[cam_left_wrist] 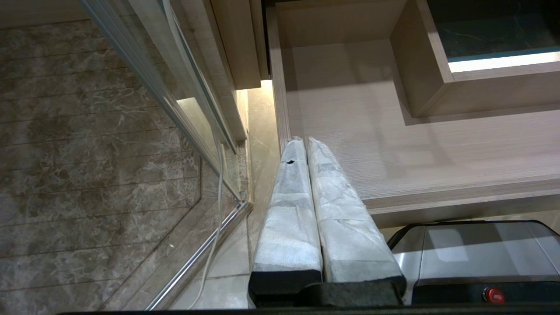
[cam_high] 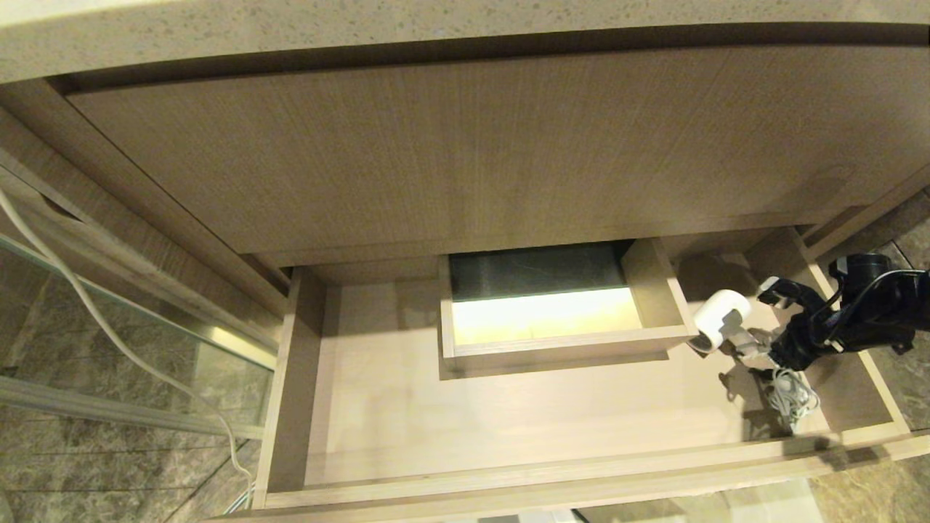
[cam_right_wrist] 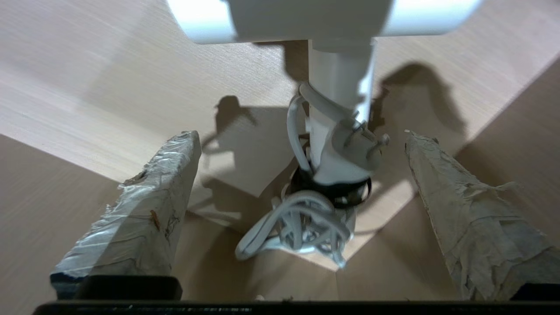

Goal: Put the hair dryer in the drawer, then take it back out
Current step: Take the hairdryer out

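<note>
My left claw (cam_left_wrist: 306,142) hangs parked off the left front corner of the drawer (cam_high: 290,407), its two wrapped fingers (cam_left_wrist: 288,210) pressed flat together on nothing. Beside it runs a glass panel (cam_left_wrist: 175,87) over the marble floor (cam_left_wrist: 87,175), with a thin white cable (cam_high: 109,327) trailing down along the glass. Ahead of that claw the drawer stands pulled out, light-brown wood, with the boxed cut-out (cam_high: 545,319) raised in the middle of its floor.

Further right, my right claw (cam_high: 766,319) is inside the drawer's right end, fingers (cam_right_wrist: 148,210) spread wide and gripping nothing. The hair dryer (cam_high: 719,319) lies on the drawer floor just in front of this claw, between the cut-out and the drawer's right wall. Its white barrel is at the far end from my claw, its handle (cam_right_wrist: 337,87) points back toward me between the two fingers, apart from both. The bundled cord (cam_right_wrist: 297,223) and plug (cam_right_wrist: 350,153) sit at the handle's end, nearest the claw.
</note>
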